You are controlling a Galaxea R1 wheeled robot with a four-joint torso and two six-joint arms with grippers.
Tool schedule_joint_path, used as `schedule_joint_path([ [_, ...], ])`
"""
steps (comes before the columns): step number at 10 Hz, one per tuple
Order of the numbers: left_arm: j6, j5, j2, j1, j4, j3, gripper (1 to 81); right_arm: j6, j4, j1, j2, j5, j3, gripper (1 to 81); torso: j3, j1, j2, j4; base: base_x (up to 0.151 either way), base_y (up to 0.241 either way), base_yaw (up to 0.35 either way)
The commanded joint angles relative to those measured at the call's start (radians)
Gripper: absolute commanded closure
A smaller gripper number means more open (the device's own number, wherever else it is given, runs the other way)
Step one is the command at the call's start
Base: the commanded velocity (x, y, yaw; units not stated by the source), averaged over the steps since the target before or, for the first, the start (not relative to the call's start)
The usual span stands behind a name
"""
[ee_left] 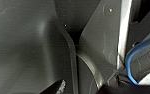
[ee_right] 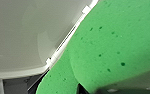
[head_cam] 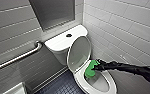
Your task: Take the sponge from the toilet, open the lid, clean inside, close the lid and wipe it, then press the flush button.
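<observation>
Cleaning inside, by the look of it: third step of the task, with pick-up and lid-opening already done. Lid [head_cam: 79, 53] up and leaning back toward the tank [head_cam: 56, 43], just beyond the right fingers [head_cam: 97, 67] and a little above them. Flush button [head_cam: 69, 35] well beyond the fingers, on top of the tank, untouched.

Sponge [head_cam: 90, 69] directly ahead of the fingers, standing on end, with its lower end dipping past the seat [head_cam: 114, 83] into the back of the bowl [head_cam: 99, 84] (whether touching porcelain or hanging just clear of it, hard to tell from the head view). Close up in the right wrist view, green pitted foam [ee_right: 111, 45] right against the fingers, with white plastic just behind it.

Fingers together on the sponge's upper end, clamped, judging from how the pad stays upright at the tip of the dark arm [head_cam: 131, 68] with nothing else bearing it. Exact width of the grip impossible to make out.

Next, probably: pressing the pad lower against the inner wall and sweeping round. Calls for a firm clamp, since soft foam folds and slips under pressure, and for keeping the wrist off the raised lid just beyond, to avoid knocking it down.
</observation>
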Motion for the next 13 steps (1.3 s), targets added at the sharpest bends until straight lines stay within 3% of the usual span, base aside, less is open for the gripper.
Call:
schedule_joint_path([
  [1,0.005,0.092,0.002,0.031,-0.002,-0.009,1.0,0.003,-0.023,0.134,0.005,0.004,-0.055,81.1,0.000,0.000,0.000,0.000,0.000,0.000,0.000],
  [3,0.002,0.097,-0.008,0.034,-0.005,-0.008,1.0,0.027,-0.013,0.099,0.022,0.099,-0.149,81.1,0.000,0.000,0.000,0.000,0.000,0.000,0.000],
  [6,0.002,0.098,-0.008,0.044,-0.006,-0.006,1.0,0.117,-0.014,0.030,0.027,0.170,-0.256,81.1,0.000,0.000,0.000,0.000,0.000,0.000,0.000],
  [10,0.004,0.098,0.005,0.044,0.004,-0.006,1.0,0.127,-0.016,-0.044,-0.186,0.202,-0.018,81.1,0.000,0.000,0.000,0.000,0.000,0.000,0.000],
  [13,0.005,0.098,0.009,0.044,0.004,-0.003,1.0,0.139,-0.013,-0.124,-0.306,0.244,0.084,81.1,0.000,0.000,0.000,0.000,0.000,0.000,0.000],
])
